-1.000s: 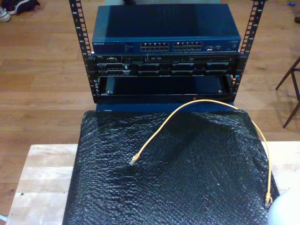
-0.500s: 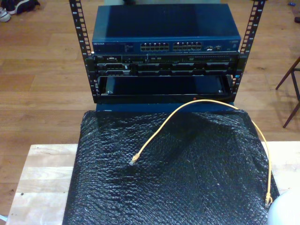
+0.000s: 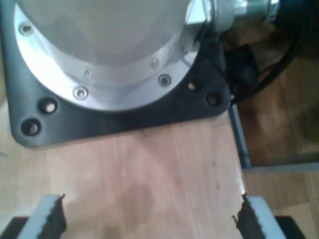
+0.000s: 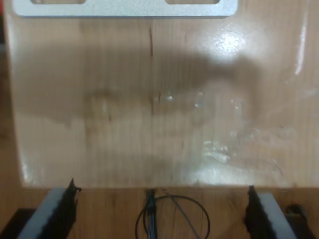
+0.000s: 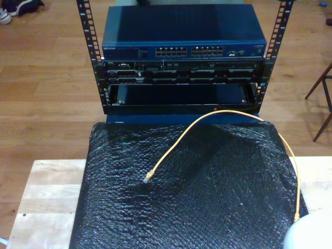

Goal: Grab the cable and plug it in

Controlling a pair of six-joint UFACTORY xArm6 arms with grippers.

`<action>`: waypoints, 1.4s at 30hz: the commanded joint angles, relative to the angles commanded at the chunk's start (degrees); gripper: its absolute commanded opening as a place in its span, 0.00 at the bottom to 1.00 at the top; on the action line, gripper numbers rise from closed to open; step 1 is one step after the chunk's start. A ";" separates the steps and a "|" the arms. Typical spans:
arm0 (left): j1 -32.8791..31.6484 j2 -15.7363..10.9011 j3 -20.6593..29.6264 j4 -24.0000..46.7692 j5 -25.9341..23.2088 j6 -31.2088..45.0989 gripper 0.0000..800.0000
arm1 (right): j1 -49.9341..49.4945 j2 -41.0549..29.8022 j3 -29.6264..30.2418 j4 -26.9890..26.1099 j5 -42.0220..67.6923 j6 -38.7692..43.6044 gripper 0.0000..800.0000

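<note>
1. The black mat (image 5: 207,207) covers the wooden table (image 5: 46,197); the rack (image 5: 181,57) stands beyond it.
2. The cable (image 5: 228,112) arcs across the mat; one plug lies mid-mat, the other at the exterior view's right edge.
3. My first gripper (image 3: 149,221) and my second gripper (image 4: 159,211) hang with jaws spread wide over bare wood, holding nothing, well apart from the cable.

— Kind of place? Lab or networking workshop.
— Evidence? Open equipment rack (image 5: 88,57) with blue network switch (image 5: 184,36) on wooden floor (image 5: 46,98); pale wood bench (image 5: 46,202) under black padded mat (image 5: 207,197); robot arm base (image 3: 99,55) bolted down.
</note>
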 joint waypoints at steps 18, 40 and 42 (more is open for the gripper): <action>-4.31 -1.58 -11.08 -5.71 14.07 -2.55 1.00 | 7.47 3.52 -19.16 6.68 15.74 13.27 1.00; -26.37 -0.88 -16.53 -14.59 19.96 -24.88 1.00 | 26.20 26.81 -49.14 21.63 30.68 41.05 1.00; -27.87 -0.62 -17.32 -15.82 19.96 -26.73 1.00 | 26.90 27.87 -50.81 22.77 31.38 43.16 1.00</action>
